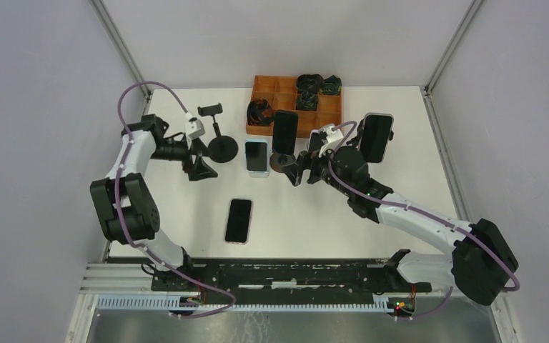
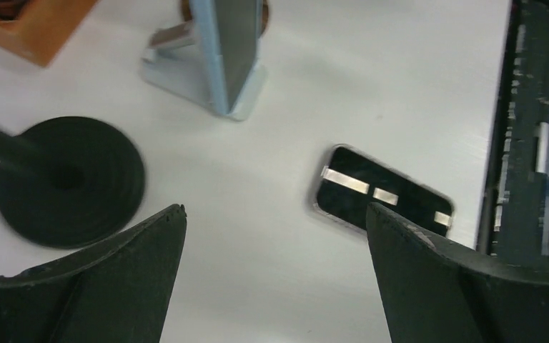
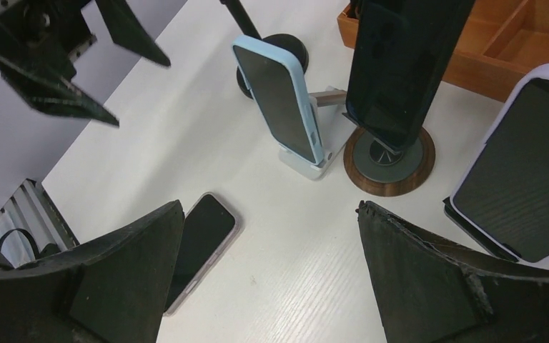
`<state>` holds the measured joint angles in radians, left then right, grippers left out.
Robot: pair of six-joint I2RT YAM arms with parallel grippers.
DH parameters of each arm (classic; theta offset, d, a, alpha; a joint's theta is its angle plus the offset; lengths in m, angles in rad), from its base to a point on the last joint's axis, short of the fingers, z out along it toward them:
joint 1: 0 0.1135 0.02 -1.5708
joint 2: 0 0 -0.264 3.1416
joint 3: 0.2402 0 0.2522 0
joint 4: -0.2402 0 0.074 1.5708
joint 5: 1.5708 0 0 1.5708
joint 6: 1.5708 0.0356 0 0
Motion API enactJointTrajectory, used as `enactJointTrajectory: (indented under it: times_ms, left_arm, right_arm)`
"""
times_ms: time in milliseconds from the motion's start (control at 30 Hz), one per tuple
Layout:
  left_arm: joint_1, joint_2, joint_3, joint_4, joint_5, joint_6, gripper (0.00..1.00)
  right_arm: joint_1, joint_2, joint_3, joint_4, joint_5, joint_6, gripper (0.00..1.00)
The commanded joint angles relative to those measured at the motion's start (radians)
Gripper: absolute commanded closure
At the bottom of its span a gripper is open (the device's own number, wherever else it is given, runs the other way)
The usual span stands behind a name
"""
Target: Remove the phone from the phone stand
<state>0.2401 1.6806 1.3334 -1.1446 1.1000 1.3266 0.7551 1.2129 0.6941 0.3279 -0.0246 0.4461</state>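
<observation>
An orange tray (image 1: 275,91) at the back of the table (image 1: 414,157) holds dark coils (image 1: 259,111) in several of its compartments, the rest bare. In front of it a blue phone (image 1: 256,156) leans in a white stand (image 3: 307,161), a dark phone (image 1: 284,131) stands on a round base (image 3: 389,161), and a pale phone (image 1: 375,137) is propped to the right, its support mostly hidden. A flat phone (image 1: 239,220) lies face up nearer the rail (image 1: 286,275), apart from an empty black stand (image 1: 221,146). Grey walls (image 1: 36,86) enclose the white surface. The left gripper (image 1: 204,161) and right gripper (image 1: 297,168) both gape wide, holding nothing. The left wrist view is blurred.
</observation>
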Motion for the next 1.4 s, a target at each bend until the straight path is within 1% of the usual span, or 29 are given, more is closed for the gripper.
enactJointTrajectory:
  times_ms: [0,33,67,133,200,300,333,433,633,767,967,1100,1233,1267,1367]
  left_arm:
    - [-0.102,-0.081,-0.093,0.075,-0.018,-0.178,0.00]
    - [-0.131,-0.085,-0.105,0.158,-0.035,-0.272,0.00]
    - [-0.169,-0.083,-0.108,0.227,-0.060,-0.334,0.00]
    - [-0.243,-0.073,-0.109,0.341,-0.127,-0.461,0.00]
    - [-0.307,-0.062,-0.109,0.474,-0.215,-0.625,0.00]
    - [-0.338,-0.035,-0.102,0.633,-0.253,-0.746,0.00]
    - [-0.340,-0.018,-0.092,0.660,-0.254,-0.763,0.00]
    - [-0.349,0.051,-0.039,0.667,-0.239,-0.771,0.00]
    - [-0.360,0.135,-0.012,0.709,-0.195,-0.711,0.00]
    - [-0.364,0.183,0.023,0.704,-0.171,-0.689,0.01]
    - [-0.376,0.208,0.044,0.658,-0.128,-0.607,0.21]
    - [-0.382,0.218,0.060,0.596,-0.123,-0.541,0.36]
    - [-0.383,0.205,0.057,0.549,-0.118,-0.512,0.45]
    - [-0.383,0.199,0.054,0.538,-0.117,-0.503,0.49]
    - [-0.383,0.169,0.043,0.506,-0.123,-0.485,0.66]
  right_arm:
    - [-0.040,-0.002,-0.009,0.062,-0.078,0.057,0.02]
    - [-0.042,-0.005,-0.015,0.065,-0.078,0.055,0.02]
    - [-0.043,-0.013,-0.025,0.071,-0.076,0.046,0.02]
    - [-0.043,-0.031,-0.039,0.078,-0.077,0.031,0.02]
    - [-0.042,-0.044,-0.042,0.069,-0.068,0.020,0.02]
    - [-0.043,-0.057,-0.039,0.047,-0.060,0.010,0.02]
    - [-0.042,-0.062,-0.039,0.045,-0.060,0.009,0.02]
    - [-0.042,-0.071,-0.041,0.045,-0.070,0.008,0.02]
    - [-0.042,-0.082,-0.045,0.061,-0.092,0.009,0.02]
    - [-0.043,-0.082,-0.046,0.079,-0.116,0.015,0.02]
    - [-0.042,-0.075,-0.052,0.100,-0.145,0.021,0.02]
    - [-0.041,-0.072,-0.060,0.114,-0.161,0.026,0.05]
    - [-0.041,-0.072,-0.065,0.122,-0.173,0.028,0.08]
    - [-0.041,-0.071,-0.067,0.124,-0.176,0.029,0.09]
    - [-0.041,-0.065,-0.068,0.130,-0.184,0.032,0.12]
